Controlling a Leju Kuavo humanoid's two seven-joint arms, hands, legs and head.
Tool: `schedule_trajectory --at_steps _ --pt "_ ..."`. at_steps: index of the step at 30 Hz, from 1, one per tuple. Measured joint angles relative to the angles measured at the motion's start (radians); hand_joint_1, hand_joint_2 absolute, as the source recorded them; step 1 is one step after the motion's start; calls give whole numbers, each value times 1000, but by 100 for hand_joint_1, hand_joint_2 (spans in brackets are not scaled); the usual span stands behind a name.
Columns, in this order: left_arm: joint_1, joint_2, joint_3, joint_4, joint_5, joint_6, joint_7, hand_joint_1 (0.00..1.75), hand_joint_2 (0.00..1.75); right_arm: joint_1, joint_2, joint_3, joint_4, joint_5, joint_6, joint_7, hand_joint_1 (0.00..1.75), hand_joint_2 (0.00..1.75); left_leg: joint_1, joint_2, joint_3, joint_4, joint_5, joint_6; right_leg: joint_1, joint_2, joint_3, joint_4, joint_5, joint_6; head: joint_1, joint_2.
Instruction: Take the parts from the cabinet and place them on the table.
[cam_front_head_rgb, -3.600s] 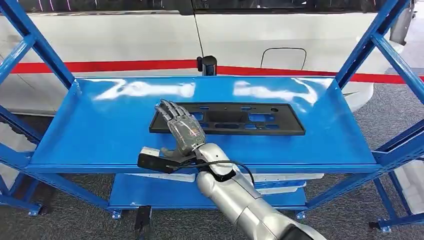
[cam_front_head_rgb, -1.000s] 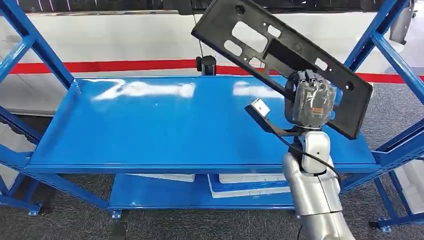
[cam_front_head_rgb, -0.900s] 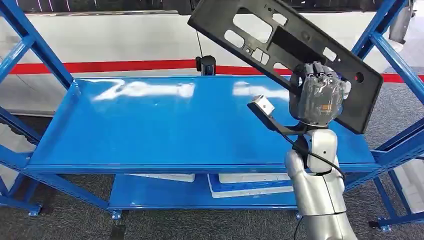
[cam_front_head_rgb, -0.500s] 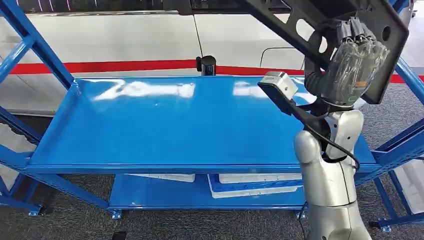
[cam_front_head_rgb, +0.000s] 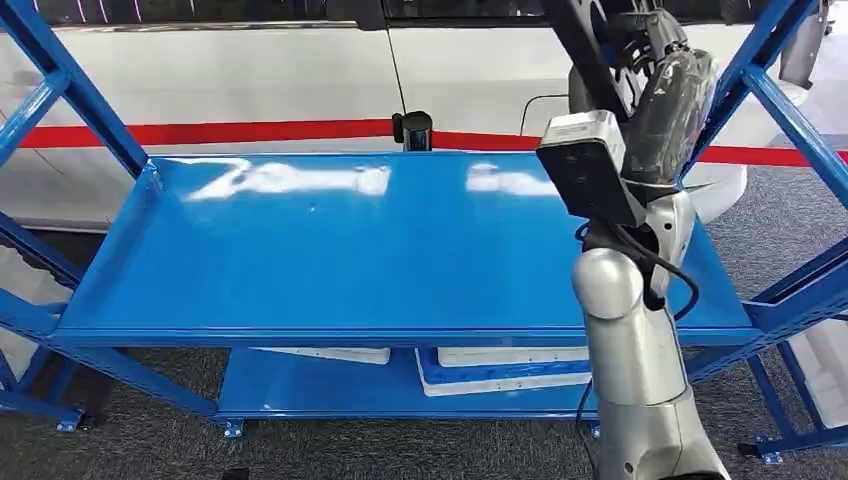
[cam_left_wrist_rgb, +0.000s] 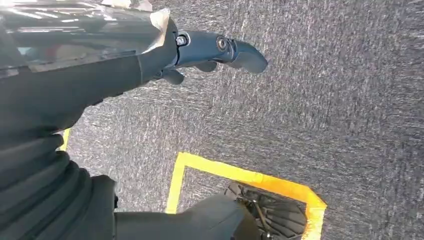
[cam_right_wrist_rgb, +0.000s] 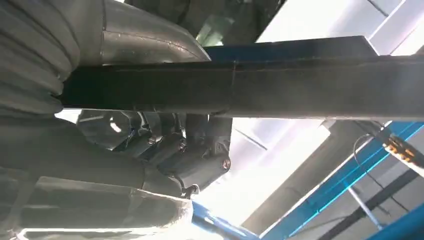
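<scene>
My right hand (cam_front_head_rgb: 668, 95) is raised high above the right end of the cabinet's upper shelf (cam_front_head_rgb: 330, 250), its fingers closed on the black part (cam_front_head_rgb: 585, 45). In the head view I see the part as a dark strip rising steeply from the hand to the top edge of the picture, lifted well clear of the shelf. In the right wrist view the same part (cam_right_wrist_rgb: 280, 87) runs as a long dark bar across the picture, with the thumb (cam_right_wrist_rgb: 145, 37) on one side of it and the darker fingers (cam_right_wrist_rgb: 200, 150) curled against the other side; the hand grips it firmly. The wrist camera housing (cam_front_head_rgb: 588, 180) sits just beside the hand, with a black cable (cam_front_head_rgb: 665, 275) looping down to the silver forearm (cam_front_head_rgb: 635, 370).

My left hand (cam_left_wrist_rgb: 150, 55) hangs over grey carpet (cam_left_wrist_rgb: 340, 100). One dark finger (cam_left_wrist_rgb: 225, 47) extends straight and nothing lies in the hand, but the rest of its fingers are hidden by the cover, so I cannot tell whether it is spread or curled. A yellow tape outline (cam_left_wrist_rgb: 240, 175) is marked on the carpet below it.

The blue cabinet (cam_front_head_rgb: 90, 110) has slanted side braces. On the lower shelf (cam_front_head_rgb: 320, 385) lie flat white and blue panels (cam_front_head_rgb: 500, 365). Behind the cabinet stands a white vehicle body (cam_front_head_rgb: 250, 75) with a red stripe (cam_front_head_rgb: 220, 131), and a small black post (cam_front_head_rgb: 413, 128) rises at the shelf's far edge.
</scene>
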Motion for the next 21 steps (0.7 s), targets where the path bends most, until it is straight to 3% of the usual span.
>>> schedule_trajectory --at_steps 4,5,7,8,9,11,12,13,14,16,21 --pt "0 0 0 0 -1 6 17 0 175 -3 9 1 7 -38 21 -8 175 175 -2 0 -2 4 -5 3 -6 0 2 -5 1 1 0 0" --pt "0 0 1 0 0 18 33 0 175 -7 13 0 9 -81 44 -18 175 175 -3 0 -2 5 -9 14 -10 0 3 -5 -1 6 -1 0" --pt "1 -1 2 0 1 25 50 0 175 -15 27 0 14 -174 89 -33 175 175 -5 1 1 2 -3 23 -9 2 5 -8 3 13 0 0" --pt "0 -4 2 0 1 31 56 0 175 -18 32 -2 16 -217 111 -41 175 175 12 6 15 -22 8 29 -2 -1 -3 1 -7 14 -1 0" --pt "-1 -5 2 0 1 37 59 0 175 -20 33 -3 18 -247 125 -47 175 175 9 6 21 -30 10 29 -5 -4 -11 26 -23 14 0 0" --pt "-3 -5 2 0 0 47 68 0 175 -25 37 -7 26 -346 166 -74 175 175 12 7 21 -30 12 32 -8 -4 -83 177 -90 6 2 0" --pt "-2 -6 2 0 0 50 70 0 175 -25 37 -11 32 -391 185 -83 175 175 12 7 20 -30 12 32 -14 -4 -123 255 -114 7 1 0" --pt "-2 -6 2 0 0 52 72 0 175 -23 37 -16 42 -438 203 -90 175 175 14 7 19 -30 12 31 -19 -4 -154 310 -123 16 2 0" --pt "-1 -6 3 0 0 52 73 0 175 -21 37 -21 50 -468 213 -93 175 175 16 7 19 -29 12 29 -25 -5 -159 311 -111 27 1 0" --pt "-1 -6 4 0 0 52 74 0 175 -20 38 -27 61 -490 220 -99 175 175 22 6 18 -26 13 22 -36 -7 -126 232 -62 52 2 0" --pt "-1 -6 4 0 0 52 74 0 175 -20 38 -27 61 -490 220 -99 175 175 22 6 18 -26 13 22 -36 -7 -126 232 -62 52 2 0"
